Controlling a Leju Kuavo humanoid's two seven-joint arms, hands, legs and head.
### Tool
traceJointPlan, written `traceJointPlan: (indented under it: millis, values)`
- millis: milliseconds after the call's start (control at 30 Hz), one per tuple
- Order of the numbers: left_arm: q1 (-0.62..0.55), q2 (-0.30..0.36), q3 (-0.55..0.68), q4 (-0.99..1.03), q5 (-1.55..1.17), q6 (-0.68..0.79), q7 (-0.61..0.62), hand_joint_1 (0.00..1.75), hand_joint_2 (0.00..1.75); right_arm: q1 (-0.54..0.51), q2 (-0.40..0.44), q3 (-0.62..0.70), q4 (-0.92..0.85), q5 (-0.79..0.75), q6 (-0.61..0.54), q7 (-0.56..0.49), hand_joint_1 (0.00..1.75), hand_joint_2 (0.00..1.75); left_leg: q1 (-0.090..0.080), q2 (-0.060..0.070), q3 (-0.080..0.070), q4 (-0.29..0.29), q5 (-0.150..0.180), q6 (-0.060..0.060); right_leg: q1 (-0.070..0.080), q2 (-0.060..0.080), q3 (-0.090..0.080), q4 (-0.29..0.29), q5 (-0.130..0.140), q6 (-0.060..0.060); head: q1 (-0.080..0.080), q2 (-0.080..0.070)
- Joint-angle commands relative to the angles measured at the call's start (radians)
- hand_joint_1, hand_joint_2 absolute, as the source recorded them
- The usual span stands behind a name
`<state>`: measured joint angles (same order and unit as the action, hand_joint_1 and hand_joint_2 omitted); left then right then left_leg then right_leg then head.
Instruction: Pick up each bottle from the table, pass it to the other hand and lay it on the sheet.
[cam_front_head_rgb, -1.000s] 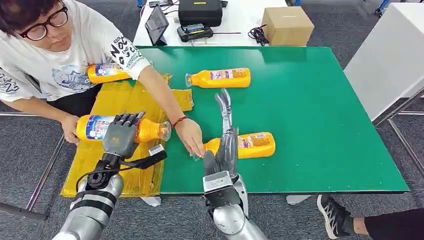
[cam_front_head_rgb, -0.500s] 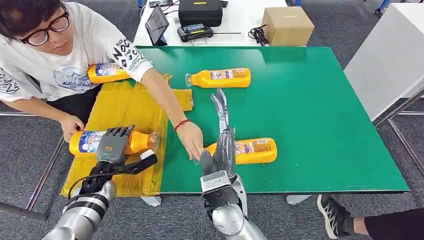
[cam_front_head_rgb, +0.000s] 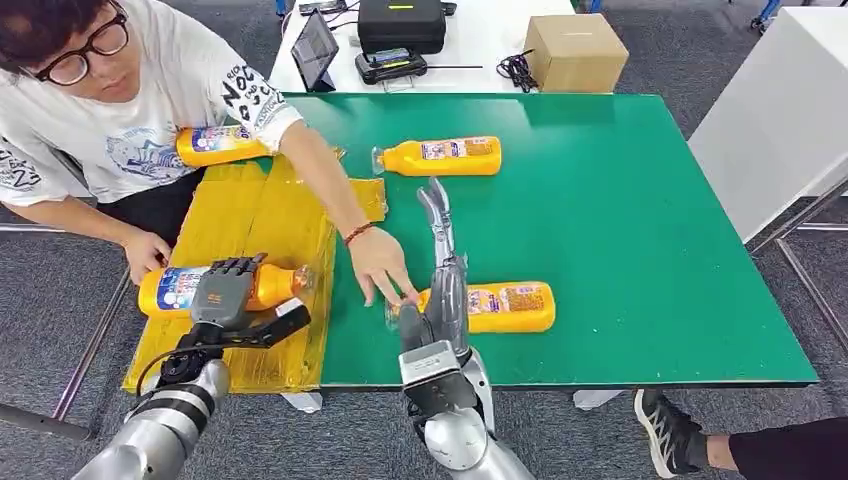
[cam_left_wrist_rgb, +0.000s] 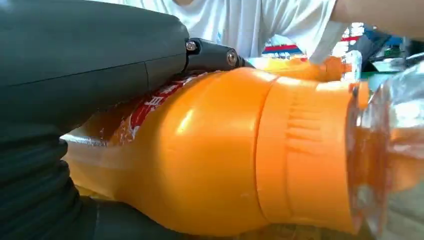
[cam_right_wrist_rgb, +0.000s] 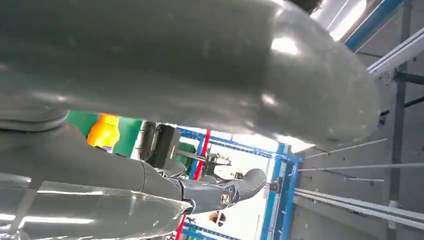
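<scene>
Lowered onto yellow sheet (cam_front_head_rgb: 250, 215): bottle (cam_front_head_rgb: 270, 287) | left robot hand (cam_front_head_rgb: 222, 292) grips it | right robot hand (cam_front_head_rgb: 445, 290) spread wide

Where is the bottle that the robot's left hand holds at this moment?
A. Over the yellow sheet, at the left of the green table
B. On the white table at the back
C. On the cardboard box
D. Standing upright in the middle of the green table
A: in the head view the left hand grips an orange bottle lying sideways over the yellow sheet, left of the green table.
</scene>
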<state>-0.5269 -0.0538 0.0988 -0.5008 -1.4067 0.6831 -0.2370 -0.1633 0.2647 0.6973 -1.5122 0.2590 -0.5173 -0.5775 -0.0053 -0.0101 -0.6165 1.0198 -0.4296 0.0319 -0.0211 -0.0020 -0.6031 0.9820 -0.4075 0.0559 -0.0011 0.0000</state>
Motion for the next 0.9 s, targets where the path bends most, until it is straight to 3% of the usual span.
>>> traceJointPlan:
  millis: [33, 67, 100, 133, 167, 267, 400, 533, 600, 667, 733, 833, 900]
  values:
    - [-0.041, 0.008, 0.053, 0.160, 0.079, -0.150, -0.073, 1.10, 1.75, -0.029, -0.021, 0.037, 0.061, -0.014, 0.036, 0.013, 0.00, 0.00, 0.001, 0.002, 0.004, -0.001, -0.001, -0.001, 0.001, 0.001, 0.003, -0.001, 0.000, -0.002, 0.000, 0.000]
    - [-0.036, 0.003, 0.073, 0.157, 0.119, -0.186, -0.108, 0.09, 1.75, -0.027, -0.019, 0.034, 0.064, -0.015, 0.039, 0.012, 0.00, 0.00, 0.001, 0.003, 0.007, -0.002, -0.002, -0.002, 0.002, 0.002, 0.006, -0.002, -0.001, -0.003, 0.000, 0.000]
    - [-0.033, 0.004, 0.070, 0.157, 0.129, -0.222, -0.115, 0.00, 1.75, -0.027, -0.019, 0.033, 0.067, -0.017, 0.045, 0.011, 0.00, 0.00, 0.001, 0.001, 0.005, -0.002, -0.001, -0.001, 0.001, 0.001, 0.005, -0.002, -0.001, -0.002, 0.000, 0.000]
    - [-0.033, 0.000, 0.078, 0.159, 0.154, -0.274, -0.131, 0.00, 0.00, -0.026, -0.018, 0.031, 0.069, -0.019, 0.051, 0.010, 0.00, 0.00, 0.000, 0.001, 0.005, -0.002, -0.001, -0.001, 0.001, 0.001, 0.005, -0.002, -0.001, -0.002, 0.000, 0.000]
    - [-0.037, -0.001, 0.091, 0.171, 0.200, -0.397, -0.167, 0.00, 0.00, -0.025, -0.018, 0.028, 0.074, -0.027, 0.069, 0.012, 0.00, 0.00, 0.001, 0.003, 0.008, -0.002, -0.002, -0.002, 0.001, 0.003, 0.008, -0.002, -0.001, -0.002, 0.000, 0.000]
    - [-0.018, 0.002, 0.131, 0.144, 0.325, -0.585, -0.213, 0.00, 0.00, -0.027, -0.007, 0.019, 0.105, -0.035, 0.090, 0.005, 0.00, 0.00, 0.001, 0.001, 0.010, -0.002, -0.001, -0.002, 0.001, 0.001, 0.011, -0.003, -0.001, -0.003, 0.000, 0.000]
    - [-0.005, 0.004, 0.183, 0.131, 0.484, -0.753, -0.245, 0.00, 0.00, -0.032, 0.000, 0.023, 0.140, -0.037, 0.099, 0.001, 0.00, 0.00, 0.000, -0.011, 0.019, -0.003, -0.001, -0.002, 0.000, -0.010, 0.018, -0.003, -0.007, -0.005, 0.000, 0.000]
    - [0.007, 0.007, 0.230, 0.116, 0.623, -0.865, -0.276, 0.00, 0.00, -0.038, 0.005, 0.024, 0.169, -0.041, 0.105, -0.001, 0.00, 0.00, 0.000, -0.007, 0.026, -0.005, -0.004, -0.007, 0.001, -0.007, 0.017, -0.005, -0.008, -0.009, 0.000, 0.000]
    - [0.017, 0.008, 0.228, 0.097, 0.667, -0.866, -0.292, 0.00, 0.00, -0.040, 0.008, 0.022, 0.184, -0.046, 0.106, -0.002, 0.00, 0.00, 0.000, -0.010, 0.028, -0.006, -0.003, -0.005, 0.000, -0.010, 0.030, -0.004, -0.008, -0.010, 0.000, 0.000]
    - [0.028, -0.006, 0.249, 0.066, 0.758, -0.887, -0.376, 0.00, 0.00, -0.043, 0.009, 0.022, 0.197, -0.048, 0.109, -0.003, 0.00, 0.00, 0.000, -0.010, 0.029, -0.005, 0.000, -0.004, 0.000, -0.010, 0.031, -0.004, -0.005, -0.009, 0.000, 0.000]
    - [0.035, -0.026, 0.232, 0.019, 0.810, -0.800, -0.419, 0.00, 0.00, -0.043, 0.011, 0.019, 0.203, -0.048, 0.103, -0.009, 0.00, 0.00, 0.001, -0.009, 0.028, -0.004, -0.001, -0.004, 0.001, -0.009, 0.030, -0.003, -0.005, -0.009, 0.000, 0.000]
    - [0.028, -0.038, 0.212, -0.005, 0.843, -0.760, -0.395, 0.00, 0.00, -0.045, 0.011, 0.019, 0.205, -0.048, 0.104, -0.009, 0.00, 0.00, 0.001, -0.008, 0.026, -0.003, -0.001, -0.004, 0.002, -0.011, 0.027, -0.003, -0.004, -0.009, 0.000, 0.000]
    - [0.034, -0.056, 0.200, -0.046, 0.847, -0.573, -0.451, 0.00, 0.00, -0.047, 0.011, 0.019, 0.205, -0.043, 0.094, -0.005, 0.00, 0.00, 0.001, -0.009, 0.024, -0.003, 0.000, -0.004, 0.002, -0.012, 0.026, -0.002, -0.005, -0.009, 0.000, 0.000]
